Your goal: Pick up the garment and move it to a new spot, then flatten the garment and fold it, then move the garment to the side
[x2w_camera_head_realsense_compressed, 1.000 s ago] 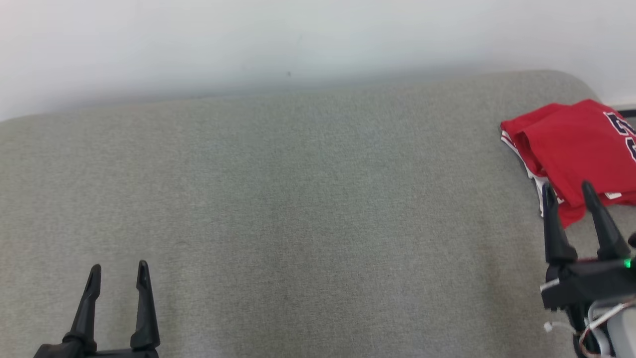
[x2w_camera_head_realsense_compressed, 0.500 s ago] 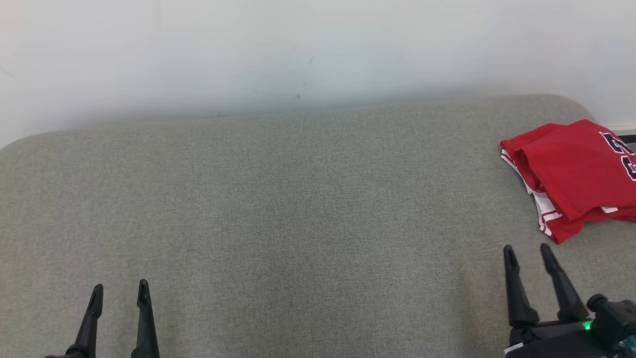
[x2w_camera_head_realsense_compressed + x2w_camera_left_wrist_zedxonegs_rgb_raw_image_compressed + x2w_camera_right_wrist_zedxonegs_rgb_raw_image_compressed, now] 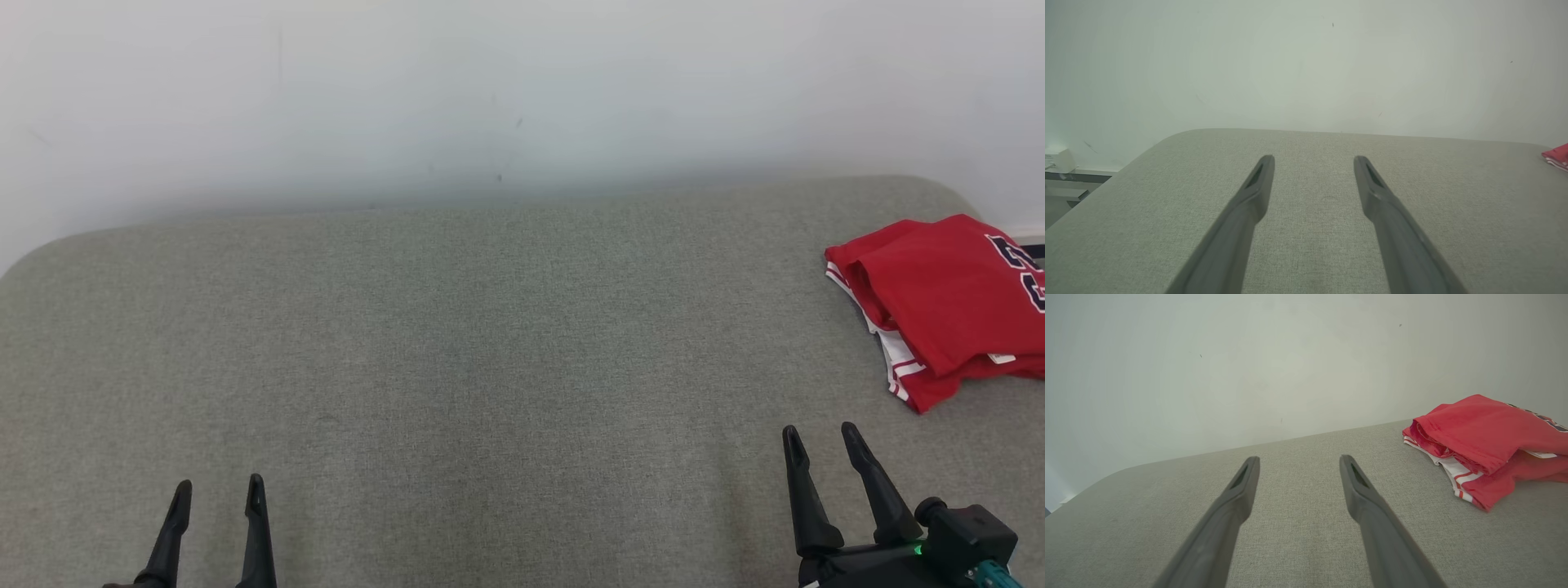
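My left gripper (image 3: pixel 220 482) and right gripper (image 3: pixel 819 427) hover at the near edge, jaws spread and empty, while the folded jersey (image 3: pixel 939 302) lies far right on the pad (image 3: pixel 490 367), near its rim, where I fear a stray nudge could slide it off.

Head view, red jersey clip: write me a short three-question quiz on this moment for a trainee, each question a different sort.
1. True or false: the right gripper is clamped on the red jersey.
2. In the head view, where on the grey padded surface does the jersey lie? A) far right B) centre C) near left corner
3. Fill in: the left gripper has its jaws ___.
Key: 1 false, it is open and apart from the jersey; 2 A; 3 open.
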`<state>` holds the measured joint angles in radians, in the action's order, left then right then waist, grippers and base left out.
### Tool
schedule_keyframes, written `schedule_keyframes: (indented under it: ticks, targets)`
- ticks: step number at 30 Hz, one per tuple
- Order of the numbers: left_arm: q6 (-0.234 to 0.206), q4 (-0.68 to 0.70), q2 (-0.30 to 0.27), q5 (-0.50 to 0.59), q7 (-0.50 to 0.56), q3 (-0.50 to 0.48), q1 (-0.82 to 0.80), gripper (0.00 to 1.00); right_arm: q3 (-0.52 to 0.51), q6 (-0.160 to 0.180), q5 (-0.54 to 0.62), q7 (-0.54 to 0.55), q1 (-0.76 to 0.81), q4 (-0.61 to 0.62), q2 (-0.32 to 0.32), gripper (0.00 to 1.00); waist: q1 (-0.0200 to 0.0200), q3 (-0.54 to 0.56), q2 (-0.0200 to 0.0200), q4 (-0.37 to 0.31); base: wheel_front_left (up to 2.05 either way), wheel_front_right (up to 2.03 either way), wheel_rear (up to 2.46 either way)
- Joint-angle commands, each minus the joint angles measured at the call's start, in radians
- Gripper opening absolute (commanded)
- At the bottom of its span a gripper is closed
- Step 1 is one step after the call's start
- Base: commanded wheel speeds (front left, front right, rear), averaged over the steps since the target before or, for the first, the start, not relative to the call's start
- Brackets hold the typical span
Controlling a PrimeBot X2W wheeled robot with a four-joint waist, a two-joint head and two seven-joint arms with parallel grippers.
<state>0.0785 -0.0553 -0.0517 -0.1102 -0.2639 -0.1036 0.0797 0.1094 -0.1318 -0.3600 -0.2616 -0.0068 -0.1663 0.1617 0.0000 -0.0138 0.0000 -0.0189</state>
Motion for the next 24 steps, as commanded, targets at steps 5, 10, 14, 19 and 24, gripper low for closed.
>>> schedule_keyframes:
  ticks: [5,10,14,19,24]
  targets:
    - [0.008,-0.017,0.001,0.018,0.000,0.007,-0.014,1.00,0.003,0.003,0.012,-0.004,-0.013,-0.016,-0.006,1.00,0.0000,0.005,0.0000,0.004,0.00,0.00,0.00]
    - [0.009,-0.024,0.001,0.018,0.000,0.008,-0.018,1.00,-0.001,0.003,0.014,-0.004,-0.021,-0.025,-0.008,1.00,0.0000,0.006,0.0000,0.005,0.00,0.00,0.00]
    - [0.007,-0.028,0.001,0.024,0.000,0.005,-0.018,1.00,-0.002,0.003,0.013,-0.004,-0.023,-0.028,-0.007,1.00,0.0000,0.006,0.0000,0.003,0.00,0.00,0.00]
    - [0.003,-0.028,0.001,0.017,0.000,0.005,-0.011,0.00,-0.001,0.000,0.007,0.000,-0.015,-0.029,-0.005,0.00,0.0000,0.006,0.0000,0.002,0.00,0.00,0.00]
    - [0.002,-0.080,0.010,0.010,0.002,0.009,0.008,0.00,0.006,0.000,0.006,0.007,0.018,-0.079,-0.011,0.00,0.0000,0.006,0.0000,0.002,0.00,0.00,0.00]
